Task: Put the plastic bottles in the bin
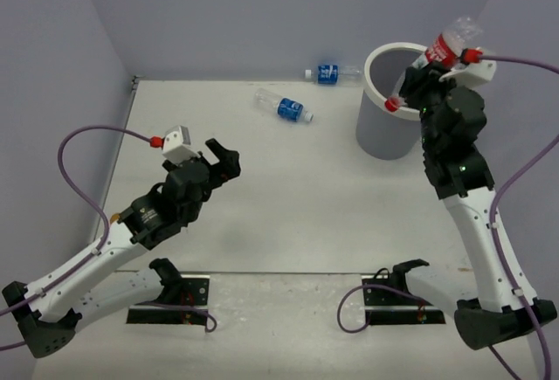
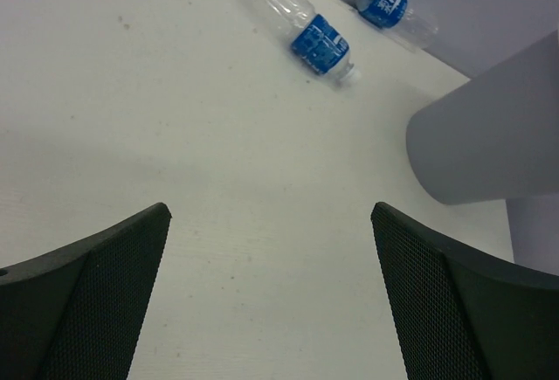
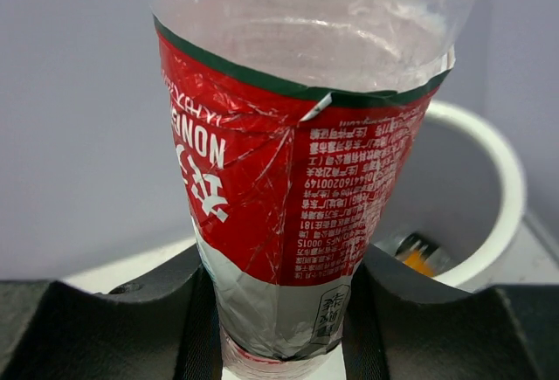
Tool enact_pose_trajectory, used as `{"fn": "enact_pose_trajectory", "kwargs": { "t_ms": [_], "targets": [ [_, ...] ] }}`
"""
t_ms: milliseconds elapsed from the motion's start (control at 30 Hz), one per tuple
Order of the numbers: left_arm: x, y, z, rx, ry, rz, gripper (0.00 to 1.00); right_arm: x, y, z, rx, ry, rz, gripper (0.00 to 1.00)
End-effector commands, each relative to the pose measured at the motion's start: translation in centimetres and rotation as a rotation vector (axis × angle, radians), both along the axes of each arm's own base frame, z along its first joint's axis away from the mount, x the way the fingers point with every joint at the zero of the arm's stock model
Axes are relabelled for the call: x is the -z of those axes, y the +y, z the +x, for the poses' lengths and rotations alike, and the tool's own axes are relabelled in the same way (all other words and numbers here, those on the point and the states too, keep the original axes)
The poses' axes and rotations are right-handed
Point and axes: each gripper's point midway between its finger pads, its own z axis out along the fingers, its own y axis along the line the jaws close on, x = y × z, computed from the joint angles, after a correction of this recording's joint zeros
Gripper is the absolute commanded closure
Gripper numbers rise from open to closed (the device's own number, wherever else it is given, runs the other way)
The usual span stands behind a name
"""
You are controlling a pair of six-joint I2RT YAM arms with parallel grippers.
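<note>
Plastic bottles [image 1: 284,107] — three show. Mid-left, the left gripper [image 1: 224,158] gapes wide, empty. Upper centre, two clear, cylindrical blue-labelled bottles [image 1: 332,73] lie on the matte white table [image 1: 306,205]. Upper right, the right gripper [image 1: 419,86] clamps a red-labelled bottle [image 1: 445,46] over the round grey bin [image 1: 376,56] — thick rolled rim.

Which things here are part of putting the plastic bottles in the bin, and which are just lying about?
Part of the job:
red-labelled bottle, held in the right tool over the bin
nearer blue-labelled bottle, lying on the table
farther blue-labelled bottle, lying by the back wall

Not part of it:
purple cables
black mounting plates
</note>
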Motion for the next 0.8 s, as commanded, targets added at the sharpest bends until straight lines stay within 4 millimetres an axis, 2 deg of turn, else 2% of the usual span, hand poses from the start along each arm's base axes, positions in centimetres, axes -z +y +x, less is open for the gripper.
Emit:
{"fn": "enact_pose_trajectory", "kwargs": {
  "t_ms": [0,100,167,233,267,300,333,367,433,467,567,633,767],
  "targets": [
    [0.5,2.8,-0.4,-0.130,0.025,0.017,0.00,-1.1,-6.2,2.2,0.251,0.054,-0.077,0.97],
    [1.0,3.6,-0.9,-0.165,0.067,0.036,0.00,-0.7,-8.4,4.6,0.326,0.082,-0.068,0.90],
    [1.5,4.1,-1.2,-0.185,0.102,0.063,0.00,-0.1,-8.9,6.5,0.344,0.099,-0.049,0.88],
    [2.3,5.0,-1.8,-0.228,0.154,0.091,0.00,-0.5,-9.7,8.2,0.371,0.087,-0.018,0.82],
    [2.6,5.4,-2.0,-0.246,0.171,0.099,0.00,0.9,-10.0,9.9,0.385,0.118,-0.022,0.78],
    [2.9,5.8,-2.3,-0.267,0.188,0.110,0.00,1.2,-10.4,10.8,0.404,0.126,-0.021,0.72],
    [3.1,6.3,-2.6,-0.285,0.202,0.122,0.00,1.4,-10.7,11.4,0.418,0.133,-0.025,0.60],
    [3.3,6.8,-2.9,-0.301,0.213,0.135,0.00,1.5,-10.9,11.7,0.428,0.138,-0.033,0.46],
    [3.8,8.1,-3.5,-0.348,0.235,0.146,0.00,2.3,-11.2,12.1,0.444,0.154,-0.039,0.26],
    [4.0,8.6,-3.7,-0.366,0.245,0.150,0.00,2.5,-11.2,12.1,0.445,0.157,-0.033,0.09],
    [4.5,11.0,-4.1,-0.446,0.283,0.180,0.00,2.9,-10.5,11.8,0.393,0.163,-0.029,0.02],
    [4.5,12.7,-4.2,-0.507,0.306,0.206,0.00,2.9,-9.6,11.5,0.334,0.161,-0.022,0.01],
    [3.6,16.9,-2.9,-0.647,0.344,0.251,0.00,2.5,-7.1,10.2,0.192,0.141,0.000,0.01]
  ]
}}
